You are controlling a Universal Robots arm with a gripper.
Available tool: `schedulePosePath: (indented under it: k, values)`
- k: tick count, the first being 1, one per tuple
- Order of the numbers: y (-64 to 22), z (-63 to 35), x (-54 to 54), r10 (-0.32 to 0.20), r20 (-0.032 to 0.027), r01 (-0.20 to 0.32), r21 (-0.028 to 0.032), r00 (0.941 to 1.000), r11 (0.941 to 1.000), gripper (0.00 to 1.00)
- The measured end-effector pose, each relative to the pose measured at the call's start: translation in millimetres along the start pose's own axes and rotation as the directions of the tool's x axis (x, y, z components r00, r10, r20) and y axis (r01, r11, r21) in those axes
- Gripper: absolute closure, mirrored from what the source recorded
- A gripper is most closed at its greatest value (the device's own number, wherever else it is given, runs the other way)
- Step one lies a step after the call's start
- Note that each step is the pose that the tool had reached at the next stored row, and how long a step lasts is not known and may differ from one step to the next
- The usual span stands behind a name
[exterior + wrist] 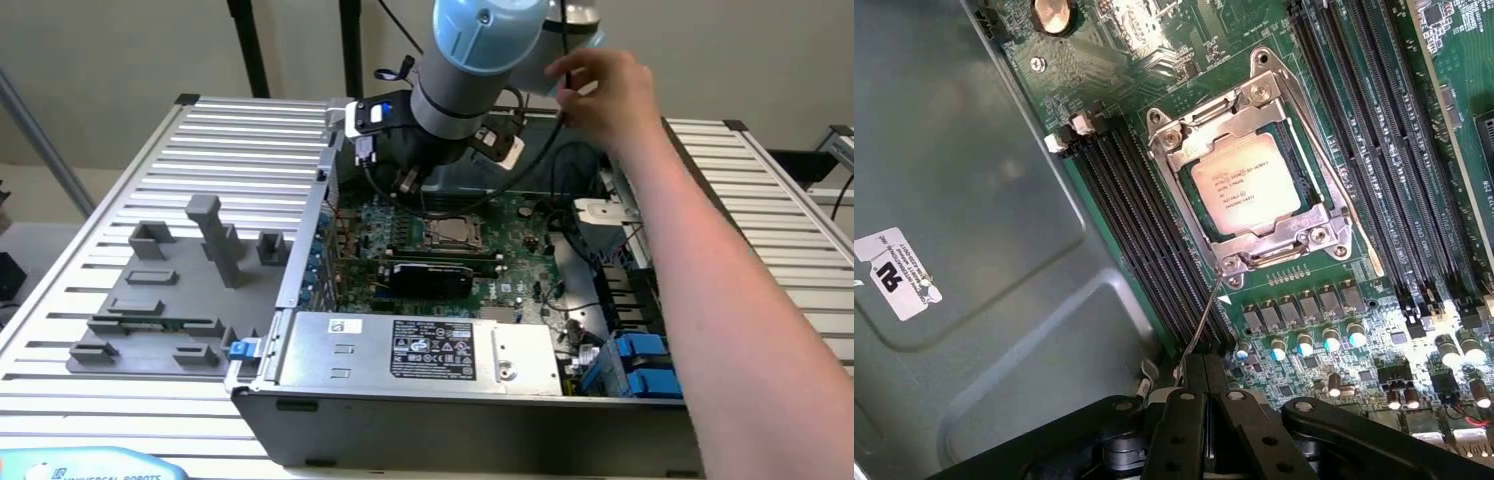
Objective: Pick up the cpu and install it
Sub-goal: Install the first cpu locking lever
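Inside the grey computer case [400,430], at about twelve o'clock from the power supply [427,350] in the exterior view, the cpu [1242,193] lies seated in the motherboard socket [1324,238], its metal frame down over it. The pincer [1204,372] hovers above, closed tight on nothing I can make out, its tip by the thin socket lever [1206,310]. A person's hand [607,90] holds the black cable beside the arm. Locking down will likely go best with steady pressure on the lever alone, clear of the memory slots [1144,240].

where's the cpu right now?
In the wrist view the cpu sits in the motherboard socket's metal frame, between two banks of black memory slots.
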State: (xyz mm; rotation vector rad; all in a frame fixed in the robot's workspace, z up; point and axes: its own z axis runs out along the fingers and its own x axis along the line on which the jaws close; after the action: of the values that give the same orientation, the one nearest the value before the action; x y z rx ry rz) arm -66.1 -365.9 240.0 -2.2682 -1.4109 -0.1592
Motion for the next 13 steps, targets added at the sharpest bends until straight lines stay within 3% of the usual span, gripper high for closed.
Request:
schedulePosePath:
  k: [10,13]
  values:
    - [0.0,-0.1,0.0,0.0,0.0001,0.0,0.0,1.0,1.0,0.89]
    - [0.7,-2.0,-1.6,-0.001,-0.0055,0.001,0.0031,1.0,1.0,0.89]
